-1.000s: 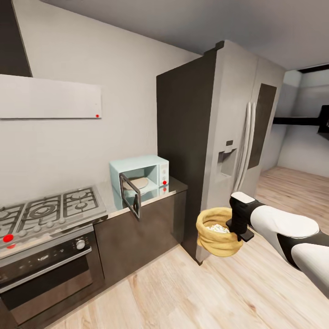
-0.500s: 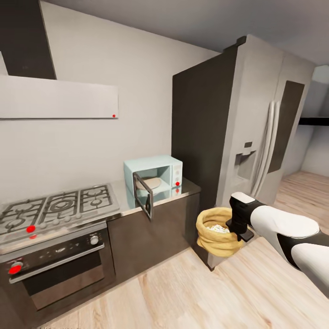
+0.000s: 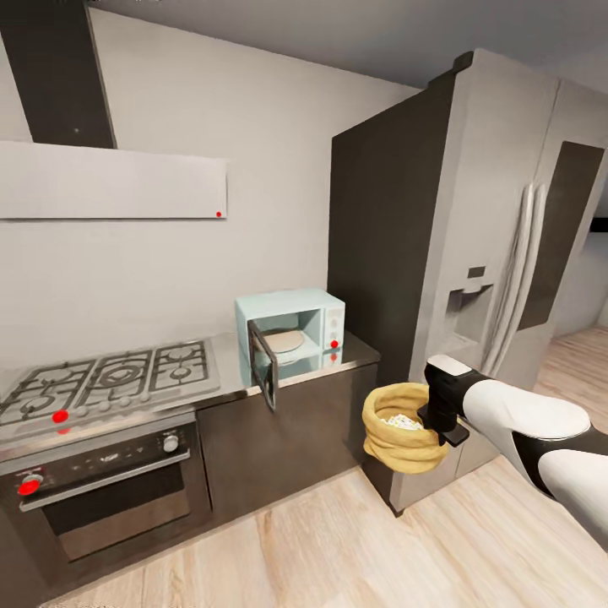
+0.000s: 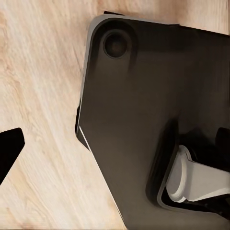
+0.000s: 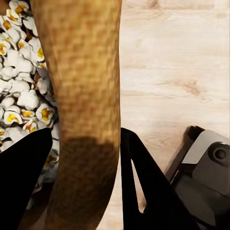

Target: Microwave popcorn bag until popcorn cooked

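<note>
jaws of the right gripper (image 5: 84,184) pinch the popcorn bag (image 3: 404,427) rim.

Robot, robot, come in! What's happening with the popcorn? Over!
Right end effector shut on popcorn bag rim, bag off the floor. Popcorn white and puffed inside. Microwave door open, on countertop. Nothing between them.

The popcorn bag (image 3: 404,428) hangs off the right gripper (image 3: 440,420) with popcorn (image 3: 400,420) inside. The microwave (image 3: 291,332) sits up and to the gripper's left on the countertop (image 3: 226,365) — door swung open. The fridge (image 3: 473,253) stands right behind the gripper, with the hob (image 3: 110,380) far off left.
</note>
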